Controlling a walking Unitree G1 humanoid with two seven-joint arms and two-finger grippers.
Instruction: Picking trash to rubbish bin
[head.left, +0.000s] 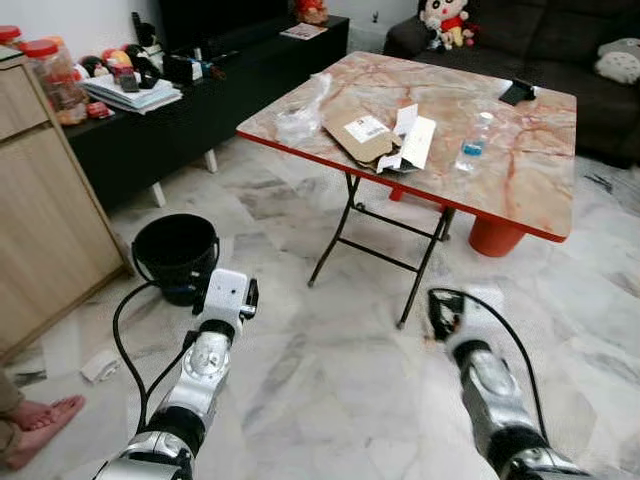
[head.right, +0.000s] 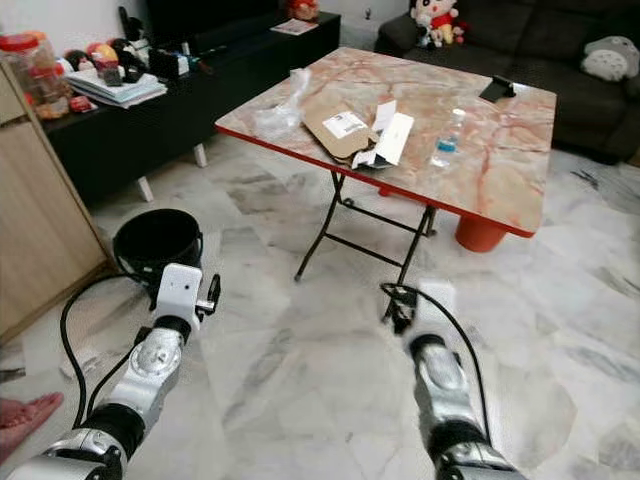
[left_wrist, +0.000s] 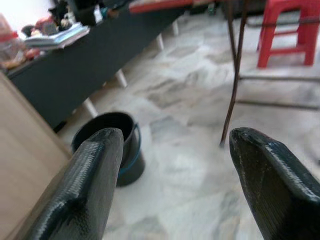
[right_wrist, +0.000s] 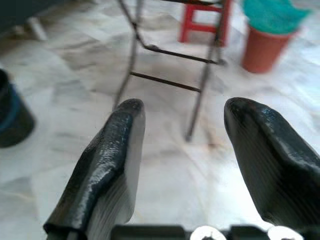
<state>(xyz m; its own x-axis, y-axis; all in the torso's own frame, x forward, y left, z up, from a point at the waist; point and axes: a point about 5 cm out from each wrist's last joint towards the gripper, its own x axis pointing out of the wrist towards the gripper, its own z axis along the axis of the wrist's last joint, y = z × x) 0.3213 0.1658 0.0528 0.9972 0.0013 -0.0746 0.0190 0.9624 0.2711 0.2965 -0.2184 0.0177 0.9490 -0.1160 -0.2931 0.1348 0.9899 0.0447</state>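
A folding table (head.left: 520, 190) with a marbled pink top and red edge stands on a pale marble floor (head.left: 330, 390), ahead of the robot and toward its right. On the table lie the items of trash: a crumpled clear plastic bag (head.left: 300, 112) near the left corner, a flattened cardboard mailer (head.left: 360, 133) with a white label just beside it, white folded paper (head.left: 412, 142) partly overlapping the mailer's right side, and a clear plastic bottle (head.left: 472, 147) with a blue label farther right, apart from the paper. A dark phone-like object (head.left: 517, 92) rests near the far right edge. The black bucket (head.left: 175, 255) serving as rubbish bin stands on the floor to the left of the table, beside a wooden cabinet (head.left: 45, 220). A small scrap of white paper (head.left: 100, 366) lies on the floor near the cabinet's base. The left end effector (left_wrist: 172, 170) is held low over the floor, its two black fingers (left_wrist: 85, 185) spread apart with nothing between them, the bucket seen just beyond. The right end effector (right_wrist: 187, 160) is likewise held low with fingers (right_wrist: 110, 165) parted and empty, facing the table's metal legs (right_wrist: 200, 75). A red stool (left_wrist: 287, 32) and an orange pot (right_wrist: 265, 47) stand beyond the table. A person's bare foot shows at the lower left.
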